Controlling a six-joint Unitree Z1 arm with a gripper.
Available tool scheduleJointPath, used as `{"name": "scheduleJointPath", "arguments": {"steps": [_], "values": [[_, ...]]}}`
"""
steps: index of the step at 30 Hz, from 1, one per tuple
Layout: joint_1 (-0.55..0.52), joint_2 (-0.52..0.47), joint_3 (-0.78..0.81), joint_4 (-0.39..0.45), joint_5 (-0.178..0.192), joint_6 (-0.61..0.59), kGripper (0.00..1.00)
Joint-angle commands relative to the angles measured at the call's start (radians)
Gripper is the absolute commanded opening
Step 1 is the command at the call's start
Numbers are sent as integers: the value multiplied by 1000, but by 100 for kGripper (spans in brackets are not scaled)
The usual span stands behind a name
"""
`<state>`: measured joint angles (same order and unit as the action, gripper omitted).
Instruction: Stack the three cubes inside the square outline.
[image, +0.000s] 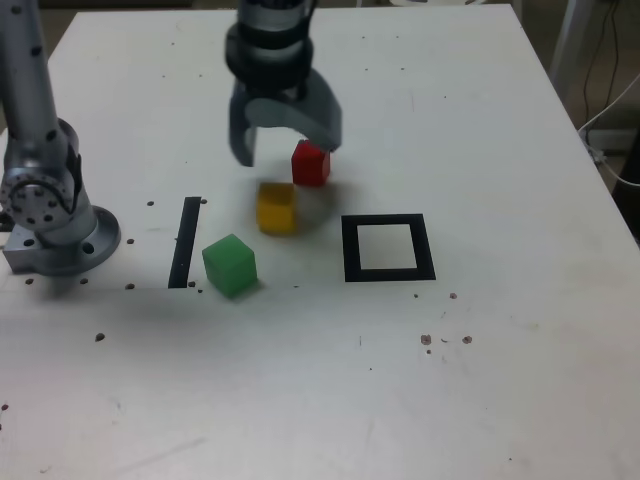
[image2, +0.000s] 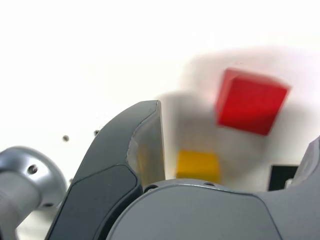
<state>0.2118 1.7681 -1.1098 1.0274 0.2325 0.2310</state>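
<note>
Progress: no stacking done. Red cube (image: 311, 163), yellow cube (image: 276, 208) and green cube (image: 230, 266) each rest on surface (image: 480, 360), outside square outline (image: 428, 247); interior vacant. Tool (image: 241, 160) released, jaws wide apart above surface, nothing grasped. Remaining: place all three cubes, one upon another, inside outline.

Visibility: tool blurred in exterior view. Wrist view: yellow cube partly covered by tool body; green cube not visible; dark patch at tool edge, identity uncertain.

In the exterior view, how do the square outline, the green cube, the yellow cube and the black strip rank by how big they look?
1. Square outline
2. Green cube
Yellow cube and black strip: too alike to rank.
</note>
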Motion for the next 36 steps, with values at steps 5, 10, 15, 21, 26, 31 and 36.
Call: {"name": "scheduleJointPath", "arguments": {"steps": [5,10,15,21,26,31,36], "values": [[17,80,-38,-35,4,43,97],[26,135,-60,-49,6,58,90],[33,163,-78,-63,27,61,58],[35,173,-81,-76,44,71,31],[38,186,-87,-53,35,74,31],[38,186,-87,-51,34,74,31],[39,186,-87,-50,34,74,31]]}}
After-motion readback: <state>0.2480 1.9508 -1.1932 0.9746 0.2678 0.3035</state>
